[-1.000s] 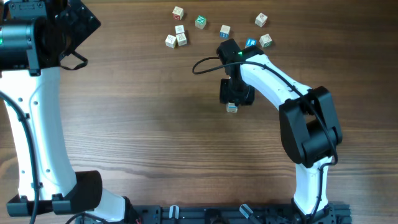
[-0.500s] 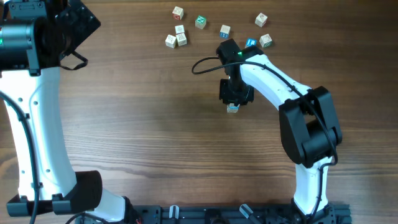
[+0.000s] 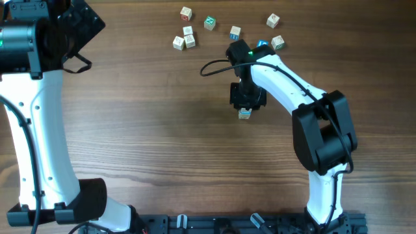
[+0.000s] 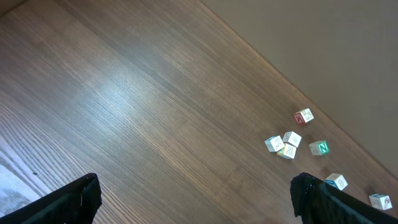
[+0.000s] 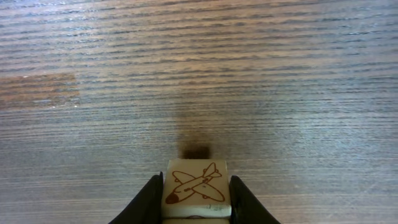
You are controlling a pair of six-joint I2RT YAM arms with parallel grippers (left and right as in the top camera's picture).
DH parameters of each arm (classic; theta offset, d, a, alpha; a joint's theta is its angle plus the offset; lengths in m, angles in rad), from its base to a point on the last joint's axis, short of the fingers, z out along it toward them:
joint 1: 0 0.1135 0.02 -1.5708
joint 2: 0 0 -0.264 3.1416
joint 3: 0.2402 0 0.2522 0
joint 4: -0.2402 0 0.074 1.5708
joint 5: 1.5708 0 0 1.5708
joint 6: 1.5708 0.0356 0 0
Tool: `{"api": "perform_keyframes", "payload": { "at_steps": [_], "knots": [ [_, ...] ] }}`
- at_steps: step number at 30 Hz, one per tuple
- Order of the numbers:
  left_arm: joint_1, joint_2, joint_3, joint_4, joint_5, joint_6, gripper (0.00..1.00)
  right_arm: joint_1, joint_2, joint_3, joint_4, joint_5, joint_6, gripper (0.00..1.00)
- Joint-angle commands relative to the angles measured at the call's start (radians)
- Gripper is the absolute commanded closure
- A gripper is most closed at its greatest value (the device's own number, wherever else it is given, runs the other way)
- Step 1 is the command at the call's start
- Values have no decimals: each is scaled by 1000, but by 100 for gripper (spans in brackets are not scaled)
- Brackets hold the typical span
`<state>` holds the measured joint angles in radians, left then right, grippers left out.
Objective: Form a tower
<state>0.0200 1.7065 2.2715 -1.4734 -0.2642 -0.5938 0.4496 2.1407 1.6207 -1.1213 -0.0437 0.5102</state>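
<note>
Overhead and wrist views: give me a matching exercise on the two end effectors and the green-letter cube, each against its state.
Things:
1. left end effector
2. right end effector
3. green-letter cube

States:
A. closed on the airplane cube
B. lying loose on the table
C. wide open, holding nothing

Pairs: 1-C, 2-A, 3-B.

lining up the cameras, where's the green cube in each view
Overhead: the green cube sits near the top edge, just right of the pale cube cluster.
Left wrist: the green cube is at lower right, again right of that cluster.
Right wrist: not in it; only the airplane cube shows.
Shared landmark: the red-faced cube, up and left of the green one in both.
</note>
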Motion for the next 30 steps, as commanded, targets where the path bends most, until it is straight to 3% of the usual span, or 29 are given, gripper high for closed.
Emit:
{"api": "perform_keyframes", "payload": {
  "at_steps": [1, 5, 7, 10, 24, 30],
  "knots": [
    [5, -18, 10, 2, -17, -14, 0, 0, 6, 25, 4, 32, -14, 95],
    [5, -18, 10, 2, -17, -14, 0, 1, 6, 7, 80, 88, -13, 93],
    [5, -18, 10, 2, -17, -14, 0, 1, 7, 7, 77, 88, -13, 83],
    [5, -18, 10, 2, -17, -14, 0, 1, 7, 7, 63, 87, -13, 77],
    [5, -18, 10, 2, -17, -14, 0, 1, 12, -36, 108, 16, -29, 78],
    [5, -18, 10, 2, -17, -14, 0, 1, 12, -51, 111, 17, -29, 62]
  ]
}}
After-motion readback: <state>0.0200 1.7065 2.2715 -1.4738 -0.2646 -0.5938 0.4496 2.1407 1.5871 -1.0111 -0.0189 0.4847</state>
